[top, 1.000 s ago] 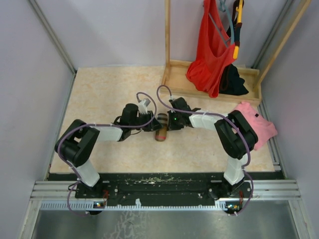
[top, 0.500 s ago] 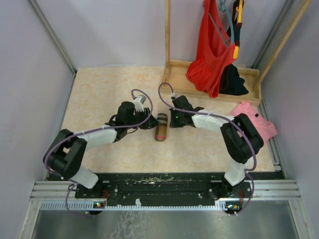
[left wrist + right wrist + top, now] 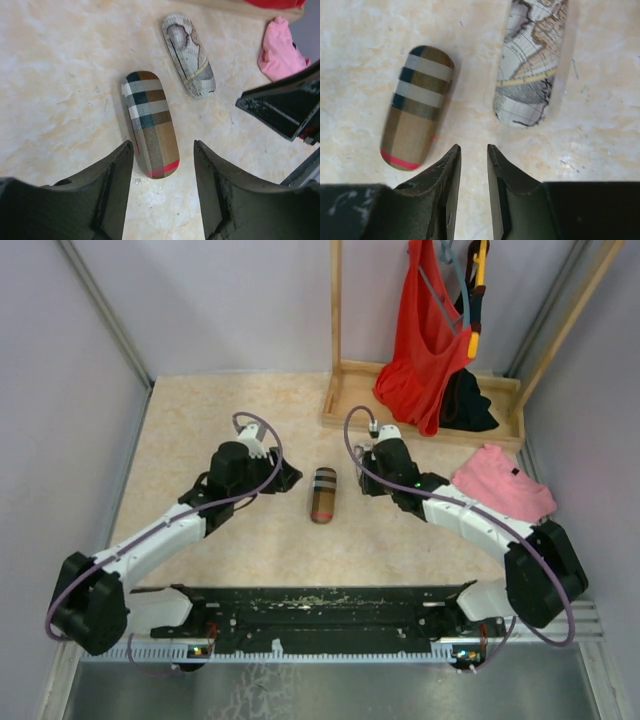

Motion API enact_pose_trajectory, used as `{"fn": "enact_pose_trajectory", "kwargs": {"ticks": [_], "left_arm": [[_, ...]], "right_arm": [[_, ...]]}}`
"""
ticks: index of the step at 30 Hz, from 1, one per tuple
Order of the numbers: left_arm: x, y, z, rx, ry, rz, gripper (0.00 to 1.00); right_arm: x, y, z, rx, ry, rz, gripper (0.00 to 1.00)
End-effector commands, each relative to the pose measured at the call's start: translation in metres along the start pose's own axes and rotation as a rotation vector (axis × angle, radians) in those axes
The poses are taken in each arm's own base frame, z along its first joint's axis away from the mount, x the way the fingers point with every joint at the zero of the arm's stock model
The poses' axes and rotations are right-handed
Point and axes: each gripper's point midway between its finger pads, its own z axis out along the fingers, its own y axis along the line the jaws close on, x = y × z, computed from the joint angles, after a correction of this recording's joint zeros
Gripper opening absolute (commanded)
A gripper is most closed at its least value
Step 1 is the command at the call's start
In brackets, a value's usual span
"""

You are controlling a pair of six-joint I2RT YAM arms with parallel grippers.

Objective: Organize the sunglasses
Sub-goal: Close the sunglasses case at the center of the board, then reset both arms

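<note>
Two shut glasses cases lie on the surface, and both tools are empty.

From above you see an edge of a map-printed case and the whole plaid case [image 3: 323, 494], lying between the left tool [image 3: 288, 478] and the right tool [image 3: 363, 470] and touched by neither. The wrist views show the map-printed case [image 3: 530, 65] just beside the plaid one, roughly parallel. Your left tool's jaws stand wide apart; the right tool's are parted by a narrow gap, gripping nothing. A pink cloth [image 3: 503, 490] lies to the right. The sunglasses show in no view, and with both cases shut you cannot tell where they are.
</note>
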Motion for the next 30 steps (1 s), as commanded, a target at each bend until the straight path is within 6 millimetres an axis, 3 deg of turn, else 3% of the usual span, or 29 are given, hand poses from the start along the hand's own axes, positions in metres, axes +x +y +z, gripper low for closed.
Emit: {"fn": "enact_pose_trajectory", "kwargs": {"ticks": [1,8,10,11,15,22,30], "left_arm": [[-0.034,0.010,-0.035,-0.131,-0.105,0.038,0.60],[-0.053,0.017,-0.095,-0.213,-0.218,0.083,0.75],[-0.054,0.020,-0.113,-0.232,-0.237,0.109,0.98],[-0.056,0.022,-0.123,-0.246,-0.249,0.118,1.00],[-0.053,0.035,-0.157,-0.325,-0.275,0.136,0.99],[-0.047,0.046,-0.200,-0.357,-0.379,0.069,1.00],[-0.052,0.042,-0.211,-0.324,-0.449,0.063,0.99]], "right_arm": [[-0.026,-0.009,-0.031,0.011,-0.175,-0.009,0.31],[-0.025,-0.025,-0.084,0.009,-0.296,-0.010,0.53],[-0.028,-0.030,-0.103,0.007,-0.349,0.001,0.64],[-0.029,-0.031,-0.112,0.000,-0.374,-0.002,0.72],[-0.025,-0.040,-0.141,0.005,-0.406,-0.014,0.84],[-0.023,-0.062,-0.193,0.028,-0.553,0.043,0.88],[-0.023,-0.083,-0.244,0.021,-0.754,0.178,0.89]]}}
